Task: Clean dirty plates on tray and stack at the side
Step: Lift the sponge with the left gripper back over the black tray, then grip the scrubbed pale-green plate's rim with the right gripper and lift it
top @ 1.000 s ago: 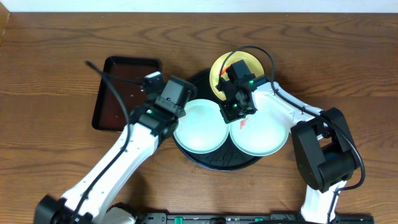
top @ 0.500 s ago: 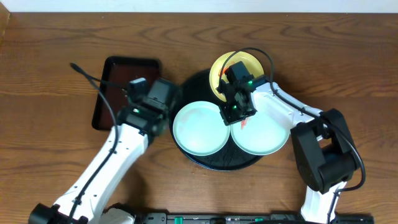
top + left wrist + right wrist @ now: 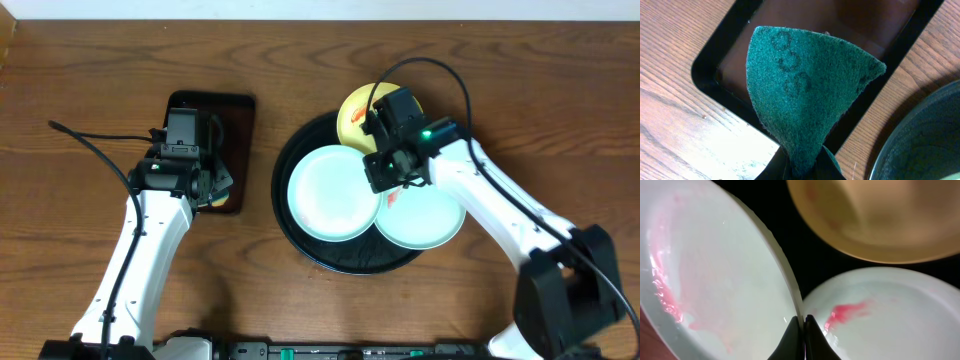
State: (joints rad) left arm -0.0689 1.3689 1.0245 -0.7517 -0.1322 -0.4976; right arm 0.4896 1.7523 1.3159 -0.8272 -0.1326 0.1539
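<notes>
overhead: your right hand (image 3: pixel 392 178) is clenched on the rim of the left mint plate (image 3: pixel 330 195), which is held up above the black tray (image 3: pixel 300 245) at mid-counter (image 3: pixel 80 80). the right mint plate (image 3: pixel 430 215) lies below it, and the yellow plate (image 3: pixel 352 112) lies at the tray's far rim. your left hand (image 3: pixel 210 190) hangs over the brown tray (image 3: pixel 235 130), well to the left.

left wrist: that hand grips a green scouring pad (image 3: pixel 805 85) above the brown tray.

right wrist: closed fingers (image 3: pixel 791 339) pinch the plate's rim; pink smears mark both mint plates.
</notes>
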